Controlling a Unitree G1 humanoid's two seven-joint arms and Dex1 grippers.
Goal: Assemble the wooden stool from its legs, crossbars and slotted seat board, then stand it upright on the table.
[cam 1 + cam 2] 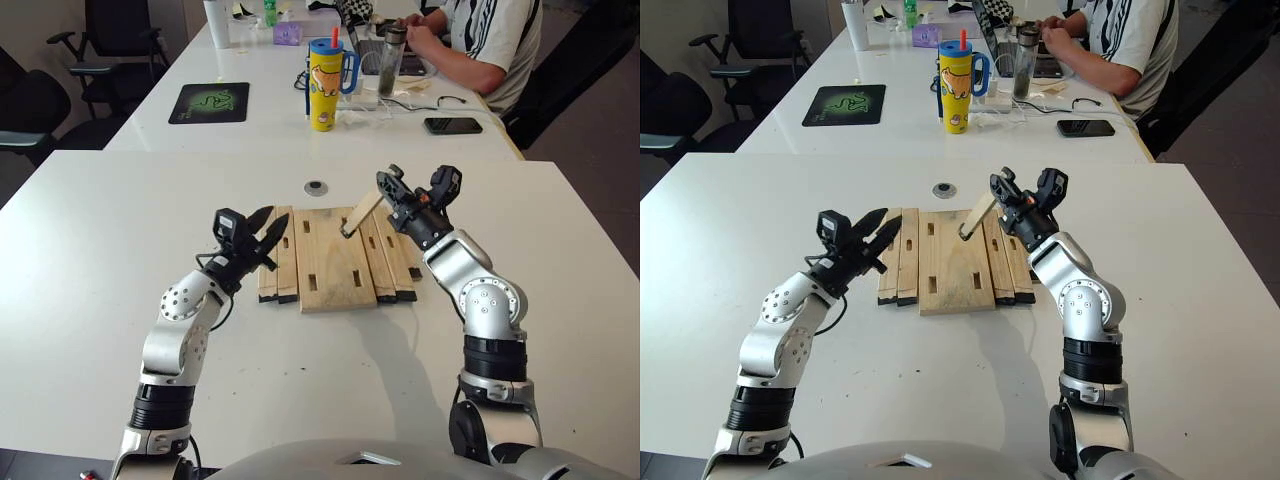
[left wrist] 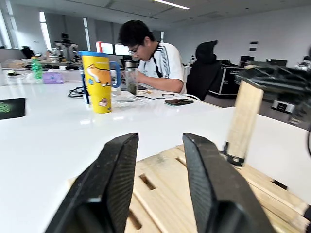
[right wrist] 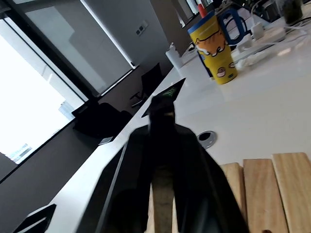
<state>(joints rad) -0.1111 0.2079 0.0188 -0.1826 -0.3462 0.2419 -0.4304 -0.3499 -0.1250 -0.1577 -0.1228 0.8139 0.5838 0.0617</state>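
Right, from the head camera you have a white table (image 1: 100, 260) in an open office, with a second white table (image 1: 150, 135) behind it and dark office chairs (image 1: 110, 40) at the far left. Flat in the middle lies the pale wooden slotted seat board (image 1: 335, 270), with loose wooden bars (image 1: 278, 262) lying against its left and right edges. Your left gripper (image 1: 268, 240) hovers at the edge of the left bars, fingers spread wide and holding nothing. Your right gripper (image 1: 392, 192) is clamped on the upper end of a short pale wooden leg (image 1: 362, 212). The leg tilts down with its lower end in the air above the board. A round grey port (image 1: 317, 186) is set in the table just beyond the board. On the second table stand a tall yellow mug with a blue handle (image 1: 324, 85) and a black mat (image 1: 209, 102).

From the left wrist, the two black fingers (image 2: 119, 170) stand apart with bare board between them. Ahead, the leg hangs above the board with a dark fitting at its foot. The gripper holding it is blurred at the frame edge.

From the right wrist, the dark fingers hide most of the leg. Bar ends, the port and the mug lie beyond, and bright windows line one wall.
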